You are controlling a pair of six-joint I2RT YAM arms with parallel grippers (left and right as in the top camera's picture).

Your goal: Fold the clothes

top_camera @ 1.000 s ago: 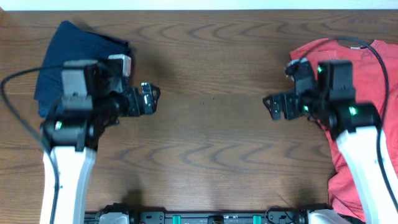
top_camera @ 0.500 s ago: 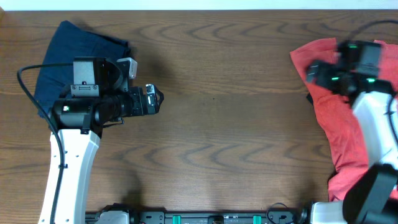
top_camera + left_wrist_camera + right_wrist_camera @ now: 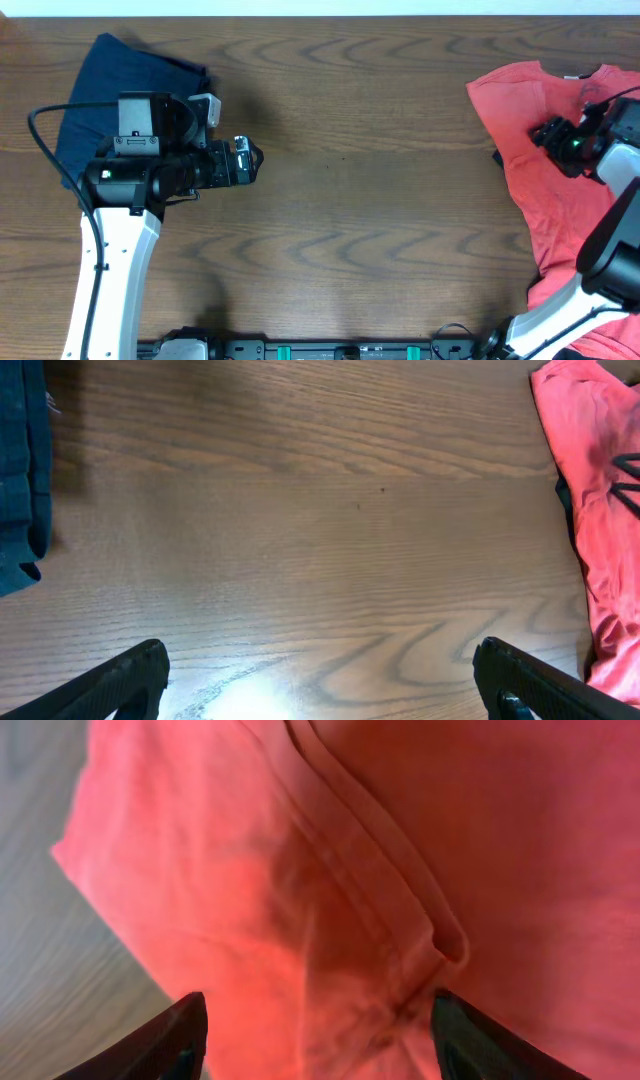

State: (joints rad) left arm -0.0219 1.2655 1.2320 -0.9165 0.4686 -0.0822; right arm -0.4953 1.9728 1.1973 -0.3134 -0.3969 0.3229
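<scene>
The clothes lie at both ends of the table. A coral-red T-shirt (image 3: 540,190) is spread crumpled at the right, and a navy garment (image 3: 115,85) is bunched at the far left. My right gripper (image 3: 550,133) is down on the shirt's upper part. In the right wrist view its fingers (image 3: 165,1045) stand apart with a seamed ridge of the coral shirt (image 3: 330,920) between them, so the right gripper (image 3: 315,1040) is open. My left gripper (image 3: 247,160) hovers over bare wood, and in its own view the left gripper (image 3: 325,690) is wide open and empty.
A dark scrap (image 3: 497,157) peeks from under the shirt's left edge. The brown wooden table (image 3: 350,220) runs between the two garments. Its far edge (image 3: 320,14) meets a white strip. The navy cloth (image 3: 20,480) and the coral shirt (image 3: 600,510) frame the left wrist view.
The right arm has swung from the table's middle right out over the coral shirt and come down onto it, and its jaws have narrowed a little. The left arm shifted slightly, then stayed still.
</scene>
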